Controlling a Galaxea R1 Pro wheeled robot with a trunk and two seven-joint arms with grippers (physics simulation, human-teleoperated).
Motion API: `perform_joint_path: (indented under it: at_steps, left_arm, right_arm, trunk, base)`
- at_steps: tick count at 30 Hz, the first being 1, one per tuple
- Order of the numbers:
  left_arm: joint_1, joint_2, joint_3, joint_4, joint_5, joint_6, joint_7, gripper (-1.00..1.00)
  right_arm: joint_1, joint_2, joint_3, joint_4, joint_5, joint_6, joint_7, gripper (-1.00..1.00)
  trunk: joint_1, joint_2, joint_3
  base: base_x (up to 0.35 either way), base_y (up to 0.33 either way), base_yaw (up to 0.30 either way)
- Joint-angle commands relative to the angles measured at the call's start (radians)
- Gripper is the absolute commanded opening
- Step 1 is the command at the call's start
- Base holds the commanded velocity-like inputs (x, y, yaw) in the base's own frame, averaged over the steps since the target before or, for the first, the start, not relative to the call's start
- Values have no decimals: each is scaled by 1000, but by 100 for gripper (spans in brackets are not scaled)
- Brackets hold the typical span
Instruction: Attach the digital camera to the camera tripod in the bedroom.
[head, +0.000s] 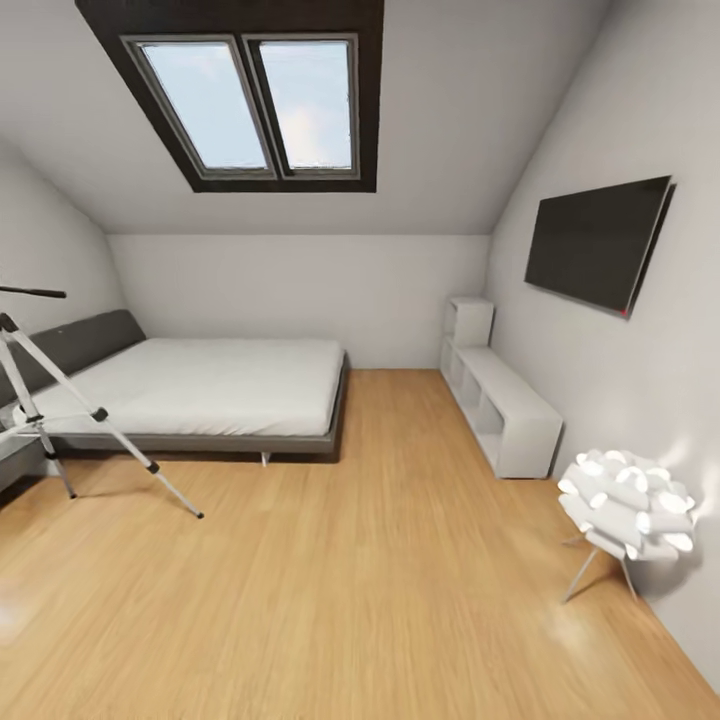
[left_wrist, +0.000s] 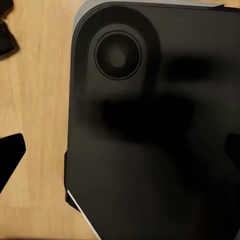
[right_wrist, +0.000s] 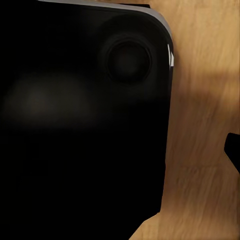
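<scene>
The camera tripod (head: 100, 415) stands at the far left of the bedroom, beside the grey-framed white bed (head: 200, 385). Its thin silver-white legs are spread on the wood floor, and its black pan handle (head: 30, 292) points right. The digital camera is out of view. In the left wrist view my left gripper (left_wrist: 120, 155) is open, its dark fingertips (left_wrist: 10, 160) far apart over the robot's black base (left_wrist: 150, 150) and holding nothing. In the right wrist view my right gripper (right_wrist: 120, 155) hangs over the same black base, with one fingertip (right_wrist: 232, 150) at the frame's edge and nothing held.
A white petal-ball floor lamp (head: 628, 510) stands on short legs at the right wall. A low white shelf unit (head: 510, 405) runs along that wall under a black wall screen (head: 598, 243). A skylight (head: 250, 100) sits in the sloped ceiling. Open wood floor (head: 380, 580) lies ahead.
</scene>
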Motion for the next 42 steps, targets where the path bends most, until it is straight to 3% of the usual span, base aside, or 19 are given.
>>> perform_joint_path:
  at_steps: [1,34,42]
  left_arm:
    - [0,0,0,-1,10,-1,0,100]
    - [0,-7,-3,-19,7,-23,0,100]
    - [0,21,-13,-30,0,-61,3,100]
  right_arm:
    - [0,0,0,0,2,-3,0,100]
    - [0,-2,0,0,3,-3,0,100]
    - [0,-2,0,0,3,-17,0,100]
  trunk:
    - [0,0,-1]
    - [0,0,-1]
    - [0,0,-1]
  base:
    - [0,0,268]
    - [0,0,268]
    - [0,0,268]
